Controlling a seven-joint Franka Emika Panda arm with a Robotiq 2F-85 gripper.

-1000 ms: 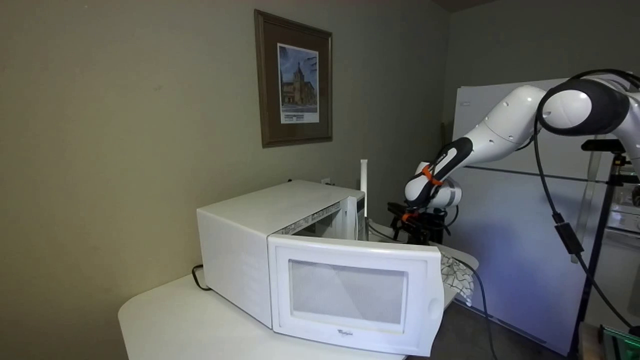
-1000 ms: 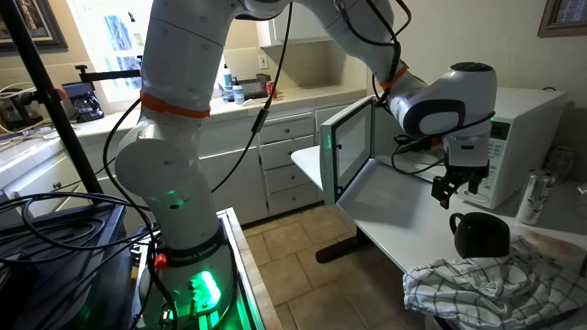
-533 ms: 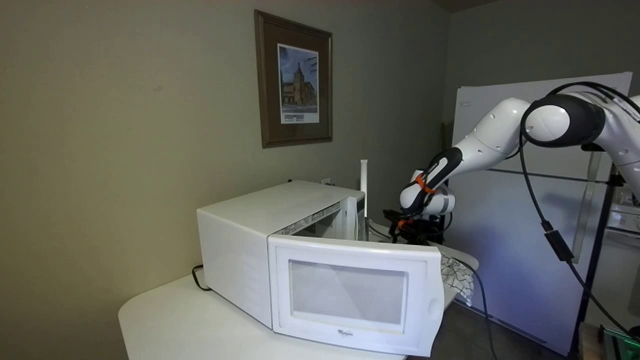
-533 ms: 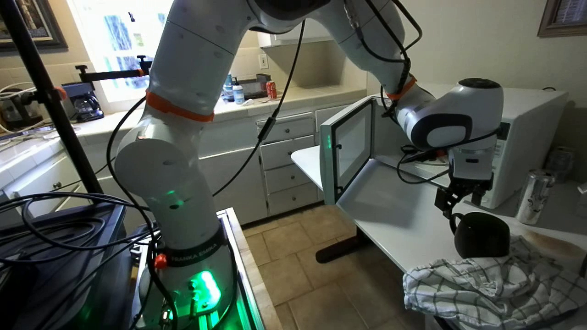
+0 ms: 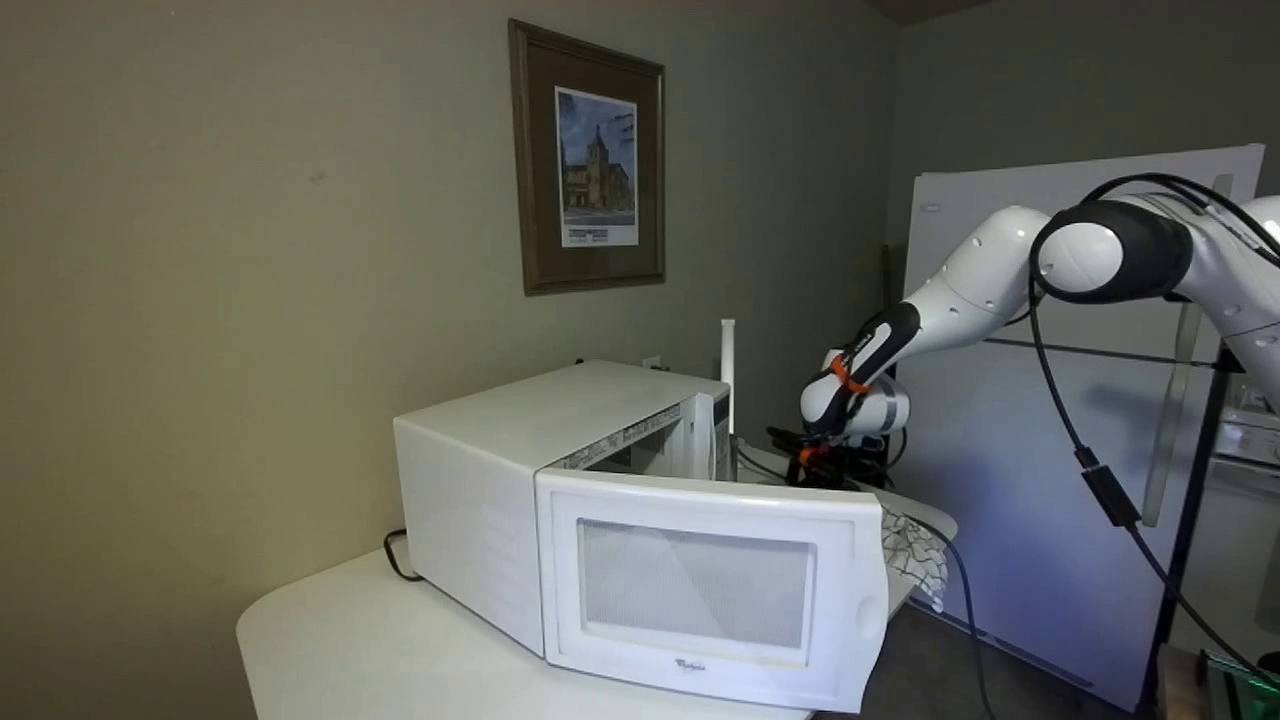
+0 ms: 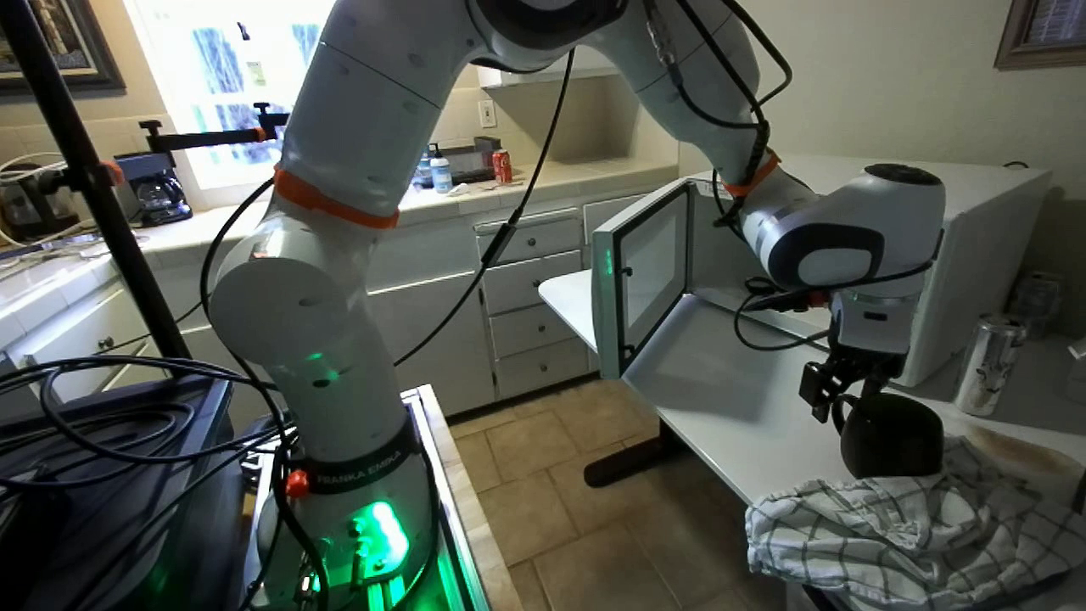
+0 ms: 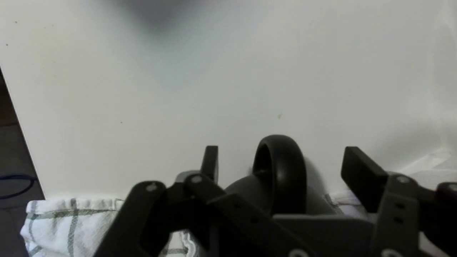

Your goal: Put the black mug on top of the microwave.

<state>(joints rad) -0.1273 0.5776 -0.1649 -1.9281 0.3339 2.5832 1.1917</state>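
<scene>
A: Item: white table (image 6: 721, 382), a Franka Panda arm (image 6: 373, 119) reaching over it, wrist pointed down. Reason?

B: An approach from above, I judge; it suits something set low.

A: Item: Whirlpool microwave (image 5: 500, 490), white, door (image 5: 710, 595) swung wide.

B: The door seems no part of this job, though a passing arm might brush it. The broad, flat roof (image 5: 565, 408) is the destination; delivery not yet made.

A: Item: checked dish towel (image 6: 899, 543), crumpled, partly over the table's edge.

B: Another reason to come from above: a low reach could foul it.

A: Item: Robotiq gripper (image 7: 282, 157), black. Fingers (image 7: 364, 178)?

B: Apart, clamped on nothing. The spread presumably leaves margin on both sides before they close.

A: Item: black mug (image 6: 895, 437), at table level, just by the towel, beneath the gripper.

B: Whether the towel runs under its base cannot be told; a loose fold could drag on lifting.

A: Smallest item: mug handle (image 7: 289, 175), one loop turned away from the towel, standing between the fingers; in the wrist view it touches neither.

B: Likely the intended hold, being slimmer than the body. The weight then hangs to one side, so a deep, firm pinch should limit tilt.
</scene>
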